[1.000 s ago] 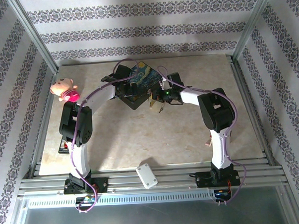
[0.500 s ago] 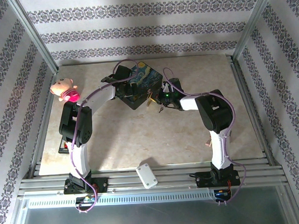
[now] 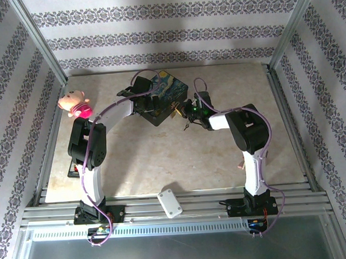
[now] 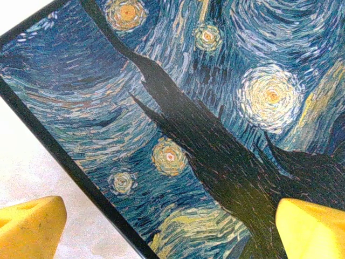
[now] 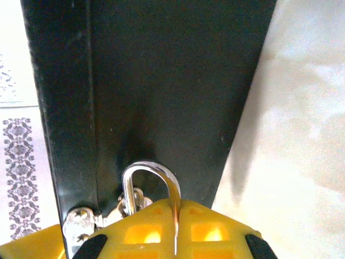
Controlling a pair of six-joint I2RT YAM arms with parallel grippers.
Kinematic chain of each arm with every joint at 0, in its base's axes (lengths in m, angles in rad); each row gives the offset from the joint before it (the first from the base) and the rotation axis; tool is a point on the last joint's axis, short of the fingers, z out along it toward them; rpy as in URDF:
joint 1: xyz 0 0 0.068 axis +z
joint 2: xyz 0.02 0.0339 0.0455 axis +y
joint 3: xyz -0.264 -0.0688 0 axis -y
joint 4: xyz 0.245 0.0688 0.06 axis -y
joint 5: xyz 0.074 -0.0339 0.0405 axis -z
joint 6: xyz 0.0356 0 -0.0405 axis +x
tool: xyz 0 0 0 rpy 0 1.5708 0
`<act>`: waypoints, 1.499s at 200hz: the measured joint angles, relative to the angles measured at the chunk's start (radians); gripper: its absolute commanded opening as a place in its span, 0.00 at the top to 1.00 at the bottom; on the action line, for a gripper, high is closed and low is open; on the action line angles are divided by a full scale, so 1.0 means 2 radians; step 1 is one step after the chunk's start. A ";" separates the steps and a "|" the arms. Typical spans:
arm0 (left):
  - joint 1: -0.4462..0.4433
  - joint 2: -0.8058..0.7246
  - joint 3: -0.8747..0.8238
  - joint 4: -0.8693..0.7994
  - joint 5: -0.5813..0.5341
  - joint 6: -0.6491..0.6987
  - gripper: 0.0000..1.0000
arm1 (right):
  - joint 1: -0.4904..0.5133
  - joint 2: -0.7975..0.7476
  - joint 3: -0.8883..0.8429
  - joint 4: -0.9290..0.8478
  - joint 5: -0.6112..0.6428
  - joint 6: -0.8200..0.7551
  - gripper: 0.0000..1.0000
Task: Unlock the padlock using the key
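The brass padlock (image 3: 174, 111) hangs at the middle of the front right side of the dark blue painted tin (image 3: 163, 94). Its silvery shackle (image 5: 150, 171) loops through a hasp on the tin's dark wall (image 5: 161, 81). My right gripper (image 5: 176, 216) is shut on one leg of that shackle, and its yellow fingers hide the lock body. A small dark piece that looks like the key (image 3: 186, 127) lies on the table just in front of the right gripper (image 3: 182, 109). My left gripper (image 4: 170, 237) stands open over the tin's painted lid (image 4: 215, 108), its fingertips (image 4: 29, 226) wide apart.
A pink plush toy (image 3: 74, 104) sits at the table's left edge. A white box (image 3: 170, 203) rests on the front rail and a dark flat item (image 3: 73, 168) lies by the left arm. Marble tabletop (image 3: 163, 158) spreads in front of the tin.
My right gripper has turned while its fingers stayed almost in place. The left arm has stayed put.
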 measured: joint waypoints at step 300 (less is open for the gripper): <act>0.000 -0.089 -0.044 -0.003 0.020 -0.013 0.01 | -0.049 -0.076 -0.107 -0.032 -0.030 -0.065 1.00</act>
